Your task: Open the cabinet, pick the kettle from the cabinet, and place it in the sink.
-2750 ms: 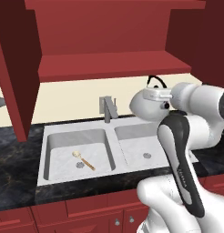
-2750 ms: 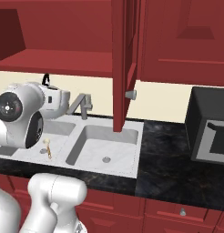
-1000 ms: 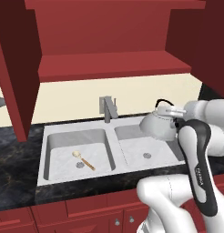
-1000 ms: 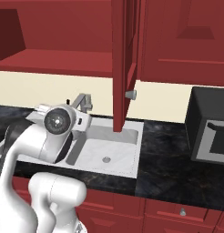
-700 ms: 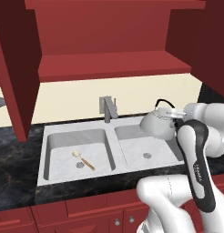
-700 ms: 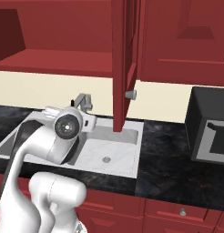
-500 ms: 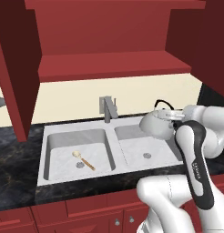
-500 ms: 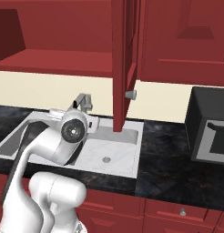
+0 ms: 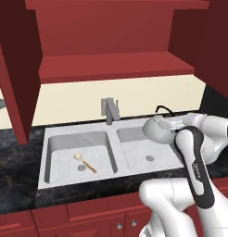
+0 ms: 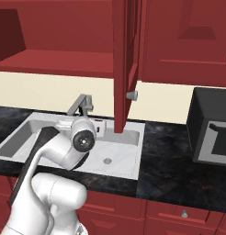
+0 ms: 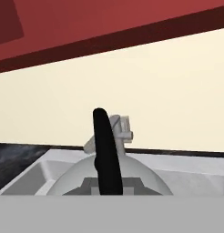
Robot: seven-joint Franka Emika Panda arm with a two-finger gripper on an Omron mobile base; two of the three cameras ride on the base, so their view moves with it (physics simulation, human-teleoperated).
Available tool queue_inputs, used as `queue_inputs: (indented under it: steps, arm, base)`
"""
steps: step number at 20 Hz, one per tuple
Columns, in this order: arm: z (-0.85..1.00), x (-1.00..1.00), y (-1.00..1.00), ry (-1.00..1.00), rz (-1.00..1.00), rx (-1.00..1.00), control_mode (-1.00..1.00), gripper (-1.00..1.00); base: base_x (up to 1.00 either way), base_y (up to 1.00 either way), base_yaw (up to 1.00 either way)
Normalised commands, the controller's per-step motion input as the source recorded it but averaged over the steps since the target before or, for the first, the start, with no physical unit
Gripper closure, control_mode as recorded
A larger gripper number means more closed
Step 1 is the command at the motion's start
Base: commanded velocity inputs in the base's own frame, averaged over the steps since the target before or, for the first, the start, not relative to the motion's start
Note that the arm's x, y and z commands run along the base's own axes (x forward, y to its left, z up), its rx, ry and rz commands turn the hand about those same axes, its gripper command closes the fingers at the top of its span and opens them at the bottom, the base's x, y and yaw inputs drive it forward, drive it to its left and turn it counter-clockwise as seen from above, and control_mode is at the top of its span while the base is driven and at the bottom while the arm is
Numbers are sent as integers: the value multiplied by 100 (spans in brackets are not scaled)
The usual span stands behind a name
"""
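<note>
The claw (image 9: 170, 123) is pinching the kettle (image 9: 155, 130) by its thin black handle (image 11: 106, 152), jaws pressed almost together around it. In the left base view the kettle is hanging over the right basin of the sink (image 9: 65, 137), above that basin's far right corner and not touching the bottom. The faucet (image 9: 109, 110) is standing behind the divider, to the kettle's left. A spoon (image 9: 84, 162) is lying in the left basin near its drain. Above the sink, the cabinet (image 9: 111, 69) is standing open with its red shelf bare. The dark surface (image 9: 14, 162) is surrounding the sink.
</note>
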Motion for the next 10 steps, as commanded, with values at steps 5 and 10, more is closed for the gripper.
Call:
queue_inputs:
  steps: [5, 10]
  arm:
    - [-30, 31, -1, 1, 1, -11, -100, 100]
    - [-20, 28, -8, 10, 4, -3, -100, 100]
  base:
    - [0, 0, 0]
    - [0, 0, 0]
